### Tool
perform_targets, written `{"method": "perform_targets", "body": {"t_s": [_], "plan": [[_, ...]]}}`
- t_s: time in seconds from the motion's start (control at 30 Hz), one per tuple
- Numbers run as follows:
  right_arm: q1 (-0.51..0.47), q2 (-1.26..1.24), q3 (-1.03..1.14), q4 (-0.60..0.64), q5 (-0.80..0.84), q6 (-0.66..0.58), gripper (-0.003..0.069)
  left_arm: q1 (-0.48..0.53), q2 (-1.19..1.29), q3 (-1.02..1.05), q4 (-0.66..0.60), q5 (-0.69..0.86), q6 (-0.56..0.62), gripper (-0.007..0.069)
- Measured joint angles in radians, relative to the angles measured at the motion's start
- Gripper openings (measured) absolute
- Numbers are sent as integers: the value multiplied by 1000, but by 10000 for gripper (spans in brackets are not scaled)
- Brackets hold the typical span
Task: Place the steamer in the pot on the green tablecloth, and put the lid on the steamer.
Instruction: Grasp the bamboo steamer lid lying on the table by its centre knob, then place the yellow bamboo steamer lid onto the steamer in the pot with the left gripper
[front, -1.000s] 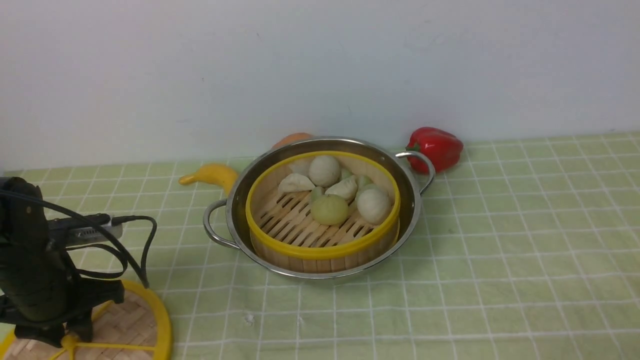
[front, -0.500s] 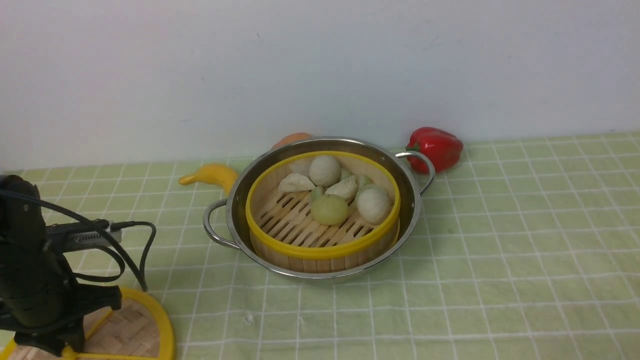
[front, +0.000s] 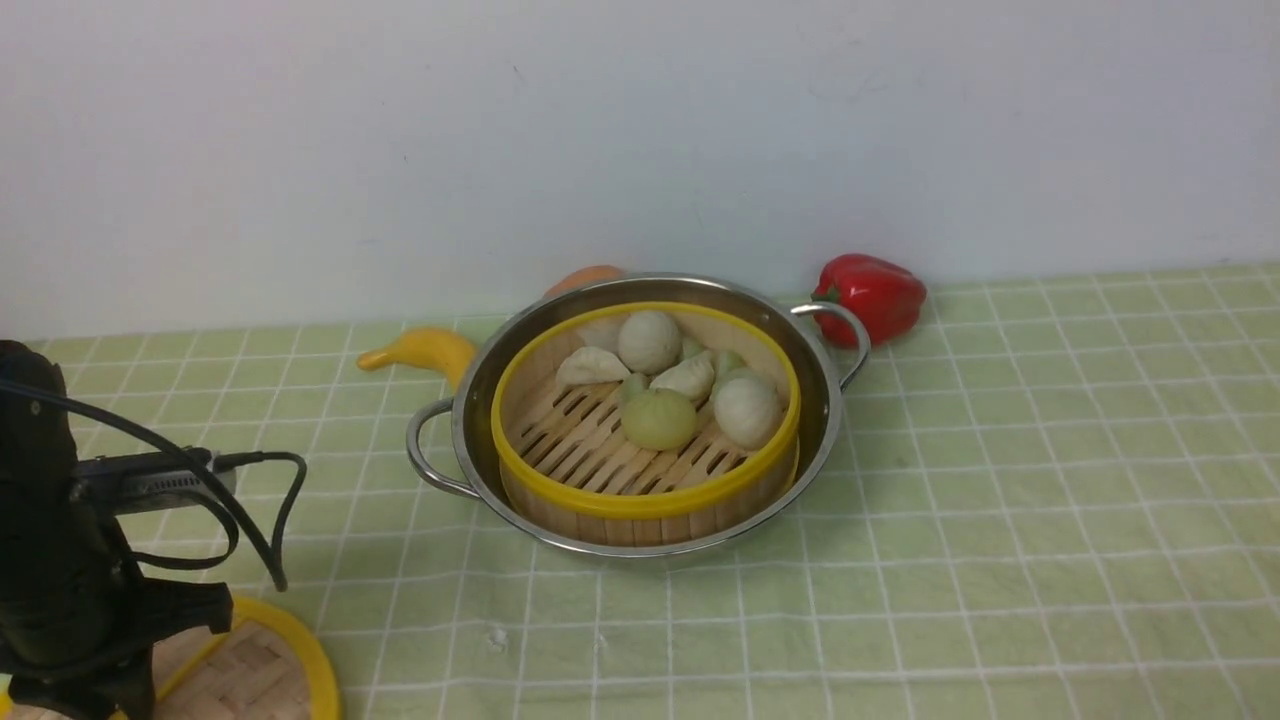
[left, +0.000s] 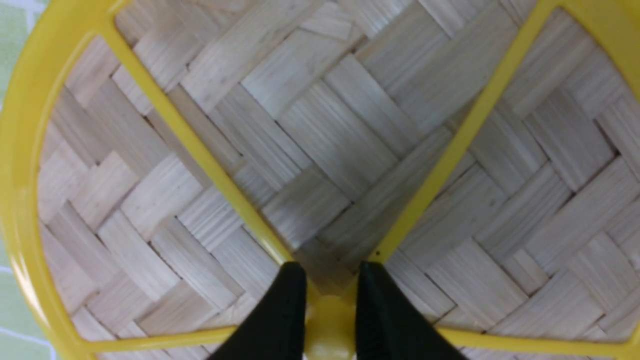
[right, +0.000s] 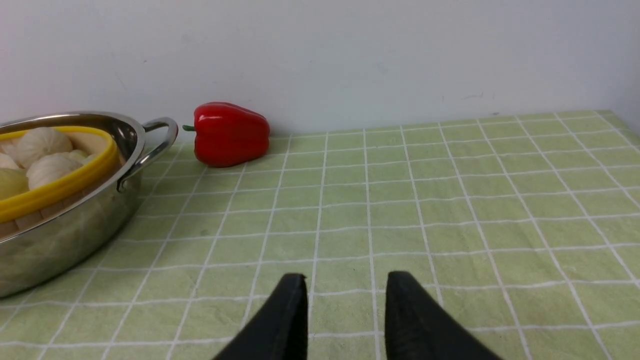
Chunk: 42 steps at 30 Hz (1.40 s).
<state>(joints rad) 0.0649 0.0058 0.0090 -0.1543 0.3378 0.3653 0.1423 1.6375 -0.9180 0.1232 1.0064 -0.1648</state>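
Observation:
The steamer (front: 640, 503), holding white and pale-green buns, sits inside the steel pot (front: 828, 420) on the green tablecloth (front: 1000, 500). It also shows at the edge of the right wrist view, steamer (right: 60, 187) in pot (right: 75, 235). The lid (front: 250, 670) is at the near left corner, partly cut off by the frame. My left gripper (left: 331, 267) is shut on the lid's yellow hub (left: 327, 322), with woven lid (left: 320, 125) filling that view. My right gripper (right: 346, 277) hovers open over bare cloth, right of the pot.
A red bell pepper (front: 872, 295) lies by the wall beside the pot's right handle. A yellow banana (front: 425, 350) lies left of the pot, and an orange thing (front: 585, 278) peeks out behind it. The wall runs close behind them.
My left gripper's jaws closed on the lid's hub. The left arm and the lid have shifted toward the near left corner of the front view. Pot, steamer and right gripper stayed put.

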Motion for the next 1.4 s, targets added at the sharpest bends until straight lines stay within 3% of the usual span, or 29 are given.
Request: {"method": "perform_targets", "body": {"t_s": [0.57,1.4], "plan": [[0,0,0,0,0,0,240,-11,-28,-349,-60,177,153,120],[0,0,0,0,0,0,240,-455,343,-1061,-80,220,247,120]]}}
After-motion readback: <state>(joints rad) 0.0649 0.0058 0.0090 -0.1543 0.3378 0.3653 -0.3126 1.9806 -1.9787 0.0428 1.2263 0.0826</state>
